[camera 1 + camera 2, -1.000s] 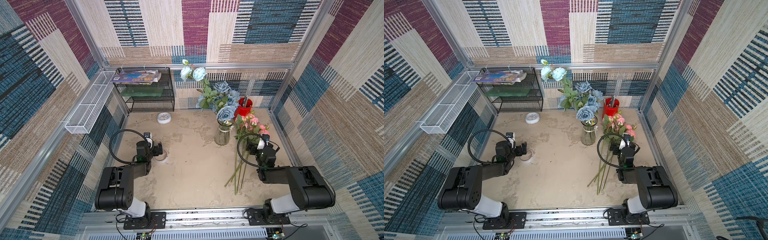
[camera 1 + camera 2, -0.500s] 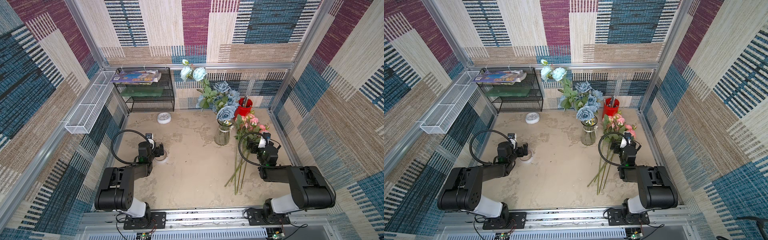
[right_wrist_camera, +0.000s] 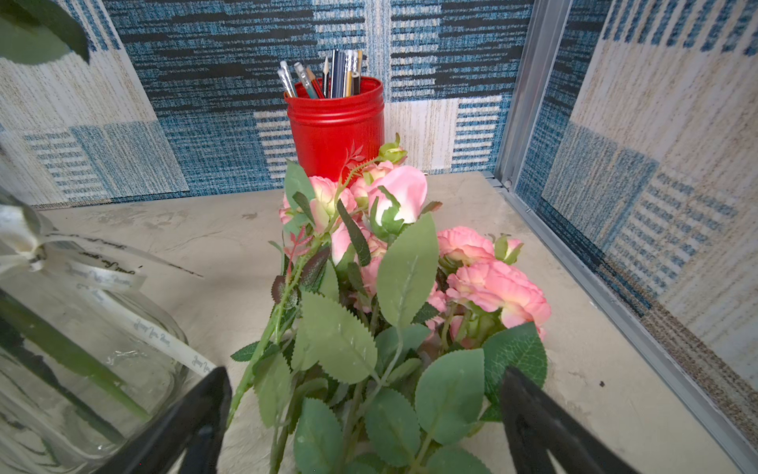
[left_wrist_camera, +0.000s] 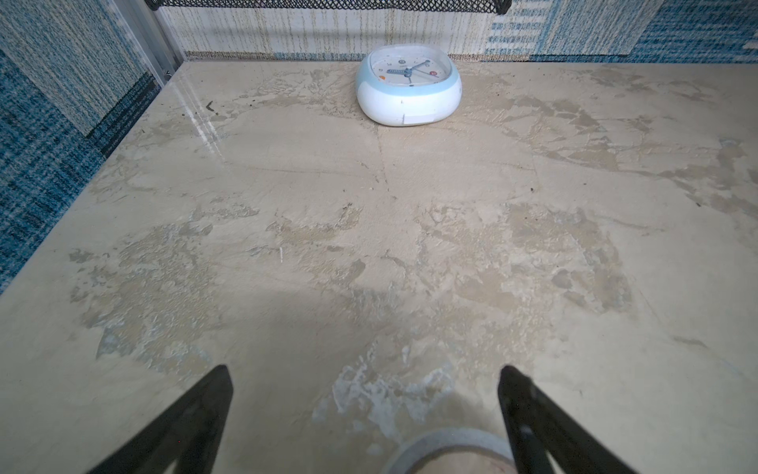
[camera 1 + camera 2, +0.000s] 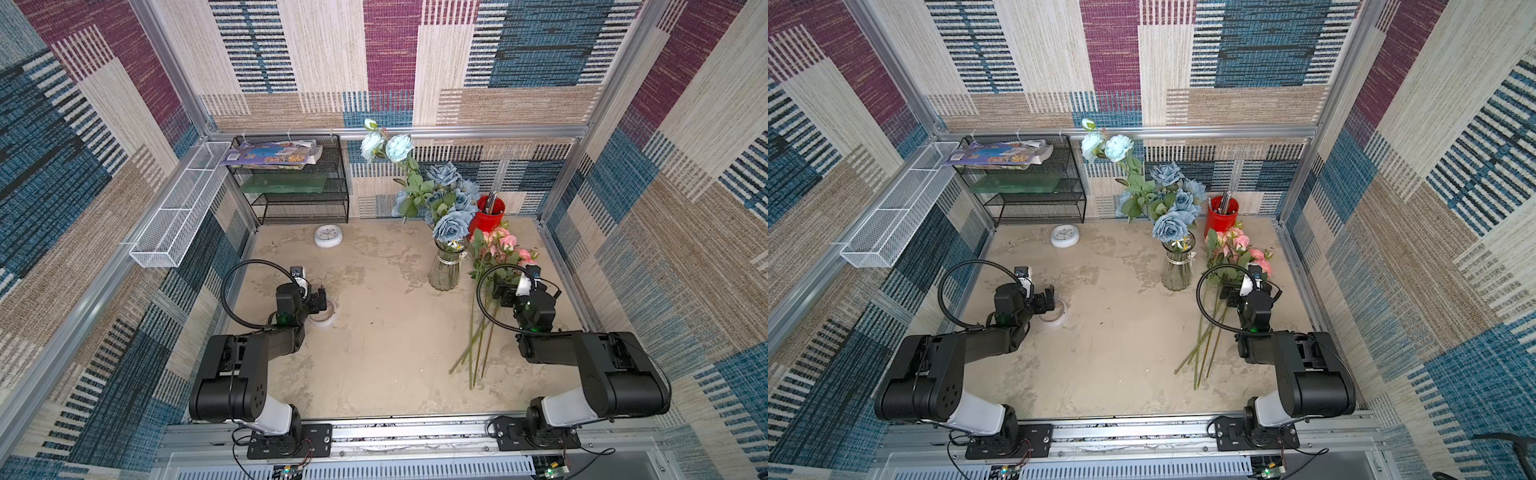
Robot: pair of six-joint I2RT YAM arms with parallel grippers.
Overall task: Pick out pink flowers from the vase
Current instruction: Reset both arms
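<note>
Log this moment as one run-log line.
pink flowers: lying on table beside vase | vase: holds blue roses | left gripper: open, empty | right gripper: open, over their leaves

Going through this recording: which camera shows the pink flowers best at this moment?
The right wrist view: the pink flowers fill the frame, blooms, leaves and stems sharp. In both top views the flowers are small, lying on the table beside the vase. The left wrist view shows none.
</note>
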